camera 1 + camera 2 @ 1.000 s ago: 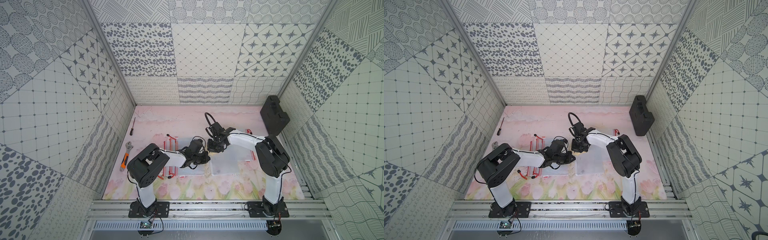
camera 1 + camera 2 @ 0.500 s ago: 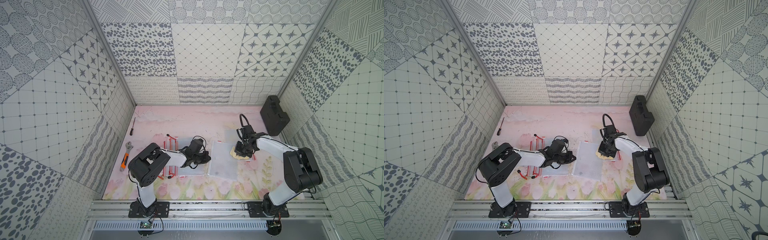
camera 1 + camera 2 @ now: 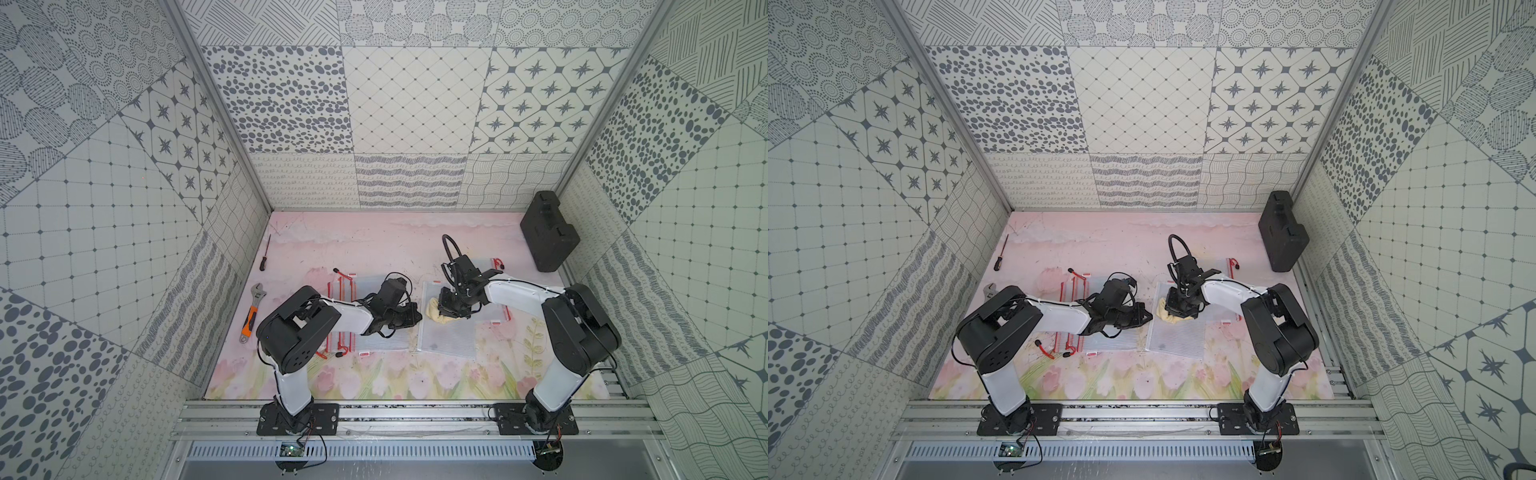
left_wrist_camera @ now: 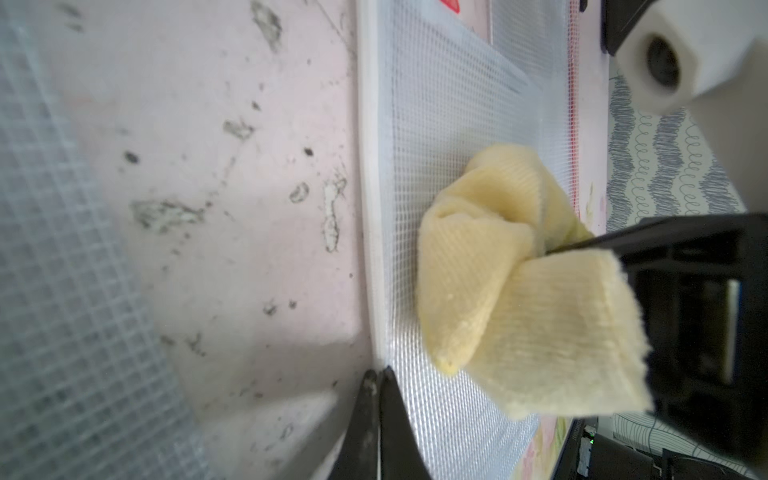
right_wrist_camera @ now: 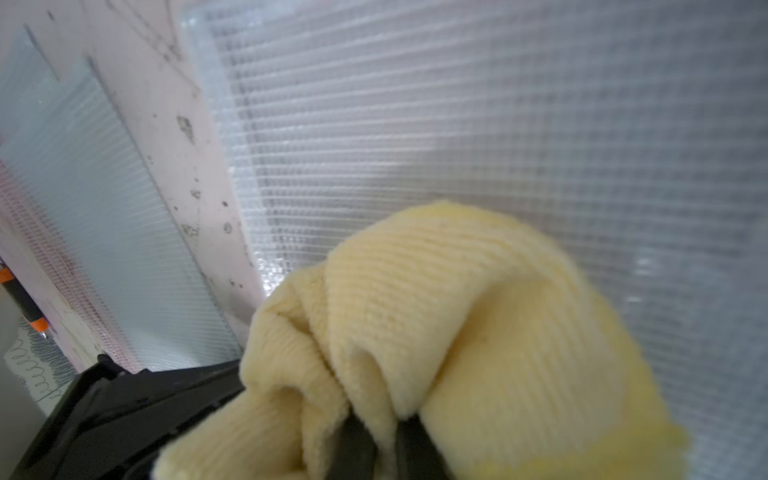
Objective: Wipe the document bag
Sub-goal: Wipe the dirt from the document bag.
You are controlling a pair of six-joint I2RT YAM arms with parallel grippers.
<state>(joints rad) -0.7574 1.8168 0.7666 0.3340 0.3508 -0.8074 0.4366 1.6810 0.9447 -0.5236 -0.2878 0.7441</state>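
A clear mesh document bag point(image 3: 451, 338) lies flat on the flowered mat point(image 3: 374, 382), mid-table. The left gripper point(image 4: 376, 384), jaws shut, pinches the bag's left edge. The right gripper point(image 3: 449, 311) clamps a bunched yellow cloth point(image 3: 434, 313) that rests on the bag. A black case point(image 3: 546, 232) stands far right.

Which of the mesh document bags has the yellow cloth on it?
The middle bag, under the yellow cloth in the right hand; the left stack and rear bag have none.
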